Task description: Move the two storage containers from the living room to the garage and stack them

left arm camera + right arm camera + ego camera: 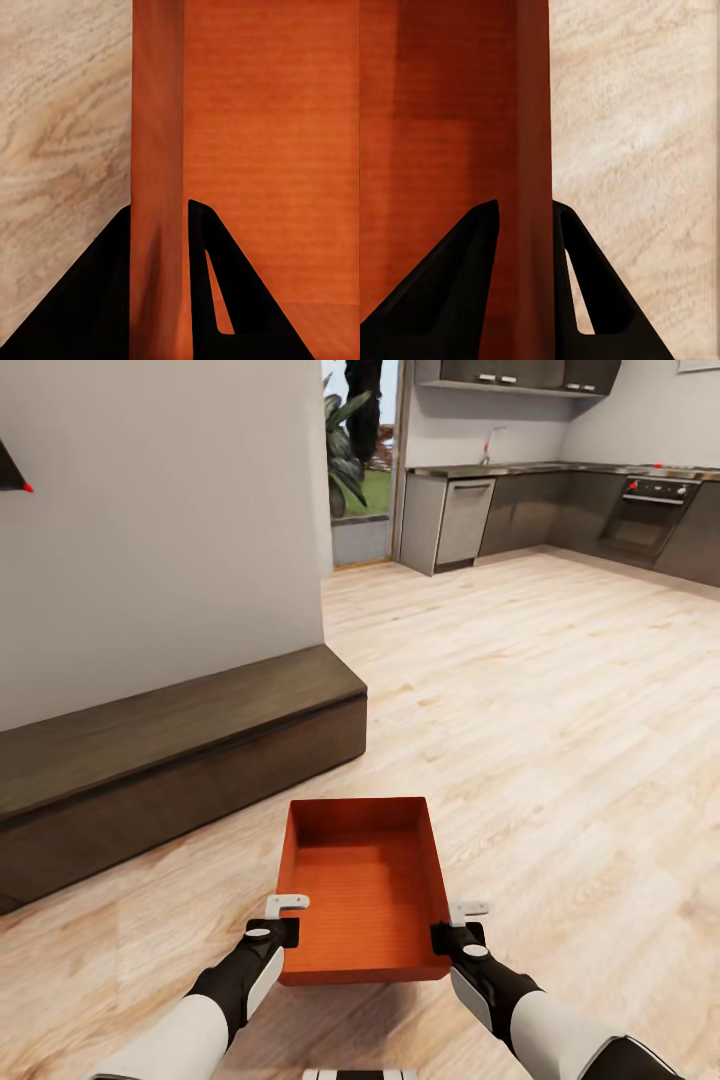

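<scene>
One orange-red storage container [362,895], open-topped and empty, is held level in front of me above the light wood-plank floor [560,740] of the living room. My left gripper [284,932] is shut on its left wall [157,187], one black finger [214,285] inside and the other outside. My right gripper [446,938] is shut on its right wall [534,150] in the same way, with a finger [457,285] on the inner side.
A long low dark-wood bench [170,760] runs along the white wall [160,520] at the left. Ahead, the plank floor opens into a kitchen with grey cabinets [520,510] and an oven [650,515]. A glass door [355,460] shows plants outside.
</scene>
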`<state>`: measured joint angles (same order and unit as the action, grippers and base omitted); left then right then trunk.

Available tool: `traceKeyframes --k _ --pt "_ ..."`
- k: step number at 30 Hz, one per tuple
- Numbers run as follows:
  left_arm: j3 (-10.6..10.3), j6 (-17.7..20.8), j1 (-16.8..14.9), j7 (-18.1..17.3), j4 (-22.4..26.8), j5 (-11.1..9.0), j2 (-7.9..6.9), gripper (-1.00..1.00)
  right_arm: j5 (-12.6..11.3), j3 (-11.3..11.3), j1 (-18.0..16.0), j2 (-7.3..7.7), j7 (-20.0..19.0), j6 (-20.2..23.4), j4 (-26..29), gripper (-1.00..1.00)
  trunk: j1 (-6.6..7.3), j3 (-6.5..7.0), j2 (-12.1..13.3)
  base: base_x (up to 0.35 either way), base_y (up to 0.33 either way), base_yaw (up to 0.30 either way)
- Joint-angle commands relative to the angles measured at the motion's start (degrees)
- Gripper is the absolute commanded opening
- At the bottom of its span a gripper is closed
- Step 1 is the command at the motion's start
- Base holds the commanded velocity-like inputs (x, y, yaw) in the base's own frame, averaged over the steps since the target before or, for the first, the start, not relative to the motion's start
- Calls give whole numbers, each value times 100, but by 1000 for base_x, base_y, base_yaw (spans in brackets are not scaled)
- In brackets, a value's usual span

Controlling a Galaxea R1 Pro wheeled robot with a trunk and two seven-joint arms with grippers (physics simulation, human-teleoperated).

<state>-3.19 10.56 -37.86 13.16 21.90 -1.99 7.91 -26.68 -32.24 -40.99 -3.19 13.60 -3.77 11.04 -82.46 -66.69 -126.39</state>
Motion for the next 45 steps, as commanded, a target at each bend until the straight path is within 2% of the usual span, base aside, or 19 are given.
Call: traceKeyframes --k 1,34,35,45 --pt "-41 34 3 46 -10 -126 -4 -100 20 43 -6 -3 -7 -72 71 -100 23 14 40 0 0 0" --pt "-41 34 4 46 -4 -122 -9 -100 40 61 -6 -1 55 -107 240 -100 748 607 1364 0 0 0" --pt "1 0 -2 28 54 -3 -24 -100 -29 -43 -6 20 74 34 94 -100 748 606 1362 0 0 0" --pt "-2 -3 7 20 104 -121 -83 -100 174 111 11 35 86 59 136 -100 748 606 1362 0 0 0"
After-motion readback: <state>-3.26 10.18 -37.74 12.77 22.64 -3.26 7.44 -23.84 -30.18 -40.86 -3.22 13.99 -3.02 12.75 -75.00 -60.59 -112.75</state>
